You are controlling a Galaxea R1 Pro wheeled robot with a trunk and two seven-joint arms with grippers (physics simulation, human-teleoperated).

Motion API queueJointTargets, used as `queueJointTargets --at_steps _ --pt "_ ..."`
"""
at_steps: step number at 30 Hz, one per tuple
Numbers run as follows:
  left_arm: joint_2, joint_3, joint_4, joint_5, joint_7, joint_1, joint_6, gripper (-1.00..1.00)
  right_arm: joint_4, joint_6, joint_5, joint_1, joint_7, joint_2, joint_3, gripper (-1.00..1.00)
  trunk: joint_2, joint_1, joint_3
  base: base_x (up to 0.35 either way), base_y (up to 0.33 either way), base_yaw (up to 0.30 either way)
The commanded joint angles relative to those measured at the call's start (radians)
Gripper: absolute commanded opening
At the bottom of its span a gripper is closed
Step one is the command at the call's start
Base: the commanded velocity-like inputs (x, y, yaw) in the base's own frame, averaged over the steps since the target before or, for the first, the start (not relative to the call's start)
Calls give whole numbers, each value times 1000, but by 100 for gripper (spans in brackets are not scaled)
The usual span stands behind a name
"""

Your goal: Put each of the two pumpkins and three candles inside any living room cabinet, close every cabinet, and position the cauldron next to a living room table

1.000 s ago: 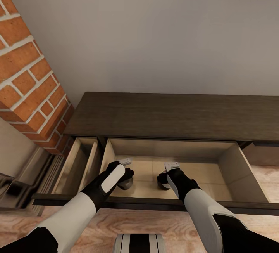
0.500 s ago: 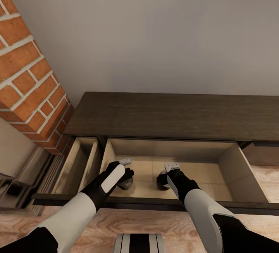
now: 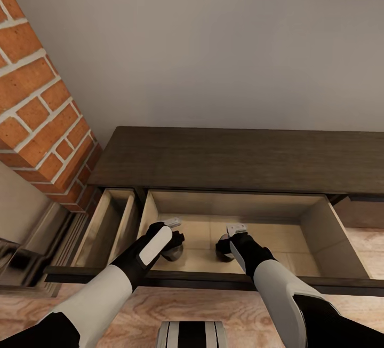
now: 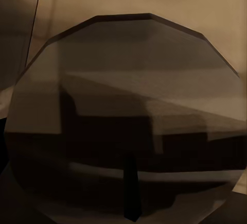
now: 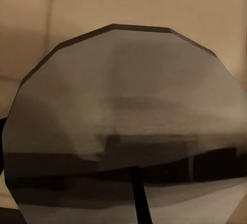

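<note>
The long dark-brown cabinet (image 3: pixel 240 158) stands against the wall with a wide drawer (image 3: pixel 298 238) pulled out, its tan inside showing. Both my arms reach down into that drawer. My left gripper (image 3: pixel 175 233) is shut on a grey candle (image 3: pixel 173 252) held low over the drawer floor. That candle's top and wick fill the left wrist view (image 4: pixel 128 121). My right gripper (image 3: pixel 229 238) is shut on a second candle (image 3: pixel 222 250), seen close in the right wrist view (image 5: pixel 123 121). The pumpkins and the third candle are out of view.
A narrower drawer (image 3: pixel 106 225) is also pulled out to the left of the wide one. A red brick column (image 3: pixel 37 97) rises at the left, with a dark hearth edge (image 3: pixel 21 260) below it. Wooden floor (image 3: pixel 160 305) lies in front of the cabinet.
Almost nothing has moved; the candle in my right gripper has shifted a touch to the left inside the drawer.
</note>
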Motion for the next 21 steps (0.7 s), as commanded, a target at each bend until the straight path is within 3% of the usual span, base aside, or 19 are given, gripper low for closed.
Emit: queueJointTargets --at_steps 1,21 --pt "0 0 0 -1 0 0 1 -100 0 0 0 0 0 0 0 100 0 0 0 0 0 0" --pt "0 0 1 -2 0 0 1 -100 -12 28 0 0 0 0 1 100 0 0 0 0 0 0"
